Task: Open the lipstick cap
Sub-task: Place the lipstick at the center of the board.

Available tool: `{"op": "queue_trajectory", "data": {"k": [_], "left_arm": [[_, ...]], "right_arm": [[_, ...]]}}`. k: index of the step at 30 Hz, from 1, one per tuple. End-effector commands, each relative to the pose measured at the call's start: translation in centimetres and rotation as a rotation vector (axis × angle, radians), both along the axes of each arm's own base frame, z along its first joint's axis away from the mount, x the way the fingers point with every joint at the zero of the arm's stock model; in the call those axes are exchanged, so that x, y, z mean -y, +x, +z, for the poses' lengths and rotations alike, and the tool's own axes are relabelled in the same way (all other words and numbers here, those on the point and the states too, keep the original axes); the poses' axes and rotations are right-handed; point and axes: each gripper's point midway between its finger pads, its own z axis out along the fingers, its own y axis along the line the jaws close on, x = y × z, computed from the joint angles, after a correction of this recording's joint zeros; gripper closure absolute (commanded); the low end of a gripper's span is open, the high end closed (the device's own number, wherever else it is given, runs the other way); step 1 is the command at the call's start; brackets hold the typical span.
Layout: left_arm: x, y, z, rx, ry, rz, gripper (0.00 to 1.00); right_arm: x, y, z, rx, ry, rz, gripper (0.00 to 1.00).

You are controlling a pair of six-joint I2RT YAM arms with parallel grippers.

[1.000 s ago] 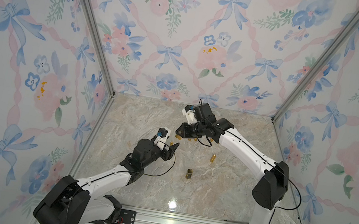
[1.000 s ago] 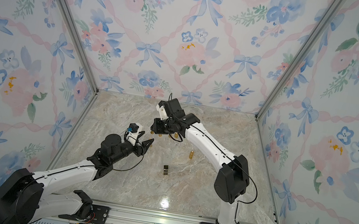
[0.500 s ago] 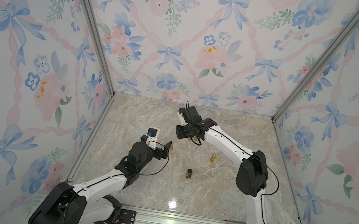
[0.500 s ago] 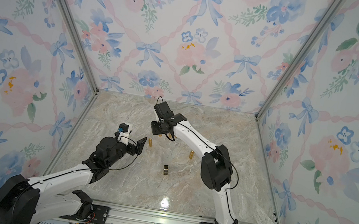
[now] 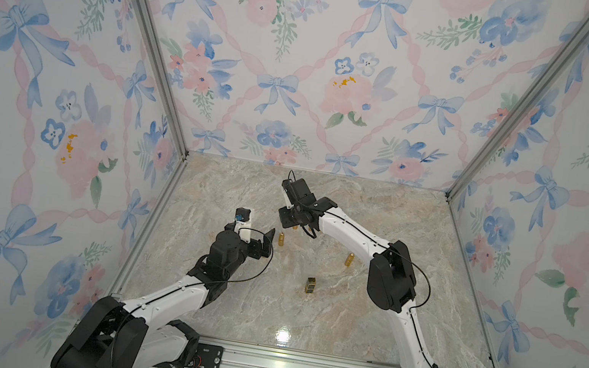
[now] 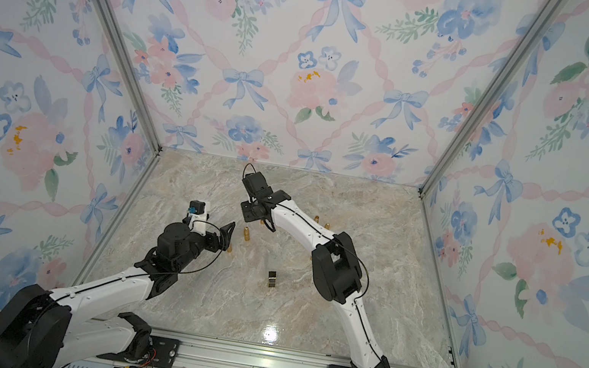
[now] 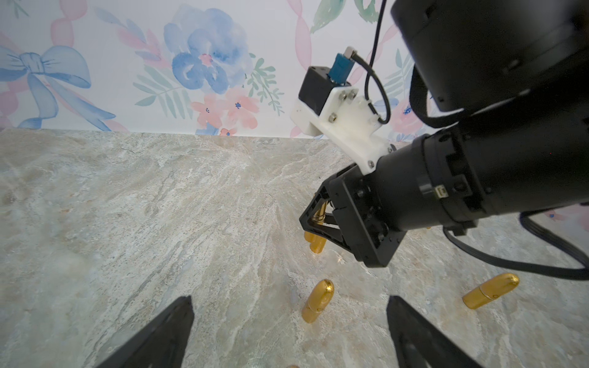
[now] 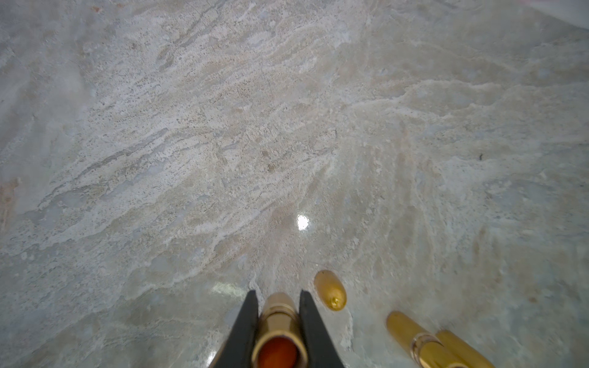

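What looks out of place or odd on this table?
Nothing is spilled or broken. Only the lipstick in the right end effector is odd: uncapped, its red stick exposed. Other gold pieces are scattered on the table.

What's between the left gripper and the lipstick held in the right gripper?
In the left wrist view, an upright gold bullet-shaped piece stands between them; a second sits nearer the lipstick.

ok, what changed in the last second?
Left hand opened wide and pulled back toward its base, now empty. Right arm's elbow swung inward. Right hand stays shut on the uncapped lipstick; the small box hasn't moved.
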Motion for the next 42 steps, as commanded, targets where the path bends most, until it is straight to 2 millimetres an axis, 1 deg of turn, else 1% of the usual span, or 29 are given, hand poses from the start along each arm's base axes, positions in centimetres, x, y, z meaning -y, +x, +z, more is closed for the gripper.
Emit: {"op": "queue_trajectory", "data": {"k": [1,7,17,35,42], "left_arm": [[-0.2,0.4,0.1,-0.011,-0.024,0.015,0.02],[0.2,0.4,1.0,0.0,-0.053,0.001,0.02],[0.3,0.7,0.6,-0.012,-0.05,-0.001,0.02],[0.5,1.1,0.1,-0.028,-0.04,-0.001,0.02],[0.4,1.1,0.4,-0.021,-0.039,0.004,0.02]], "right_arm": [[-0.8,0.9,-0.4,0.064,-0.031,0.011,0.8],[-0.8,1.3,-2.2,0.063,-0.05,0.021,0.8],[-0.7,1.6,-4.3,0.051,-0.071,0.027,0.8],[-0.6,1.5,-5.8,0.033,-0.069,0.028,0.78],[-0.5,1.6,-6.1,0.027,-0.069,0.025,0.76]]}}
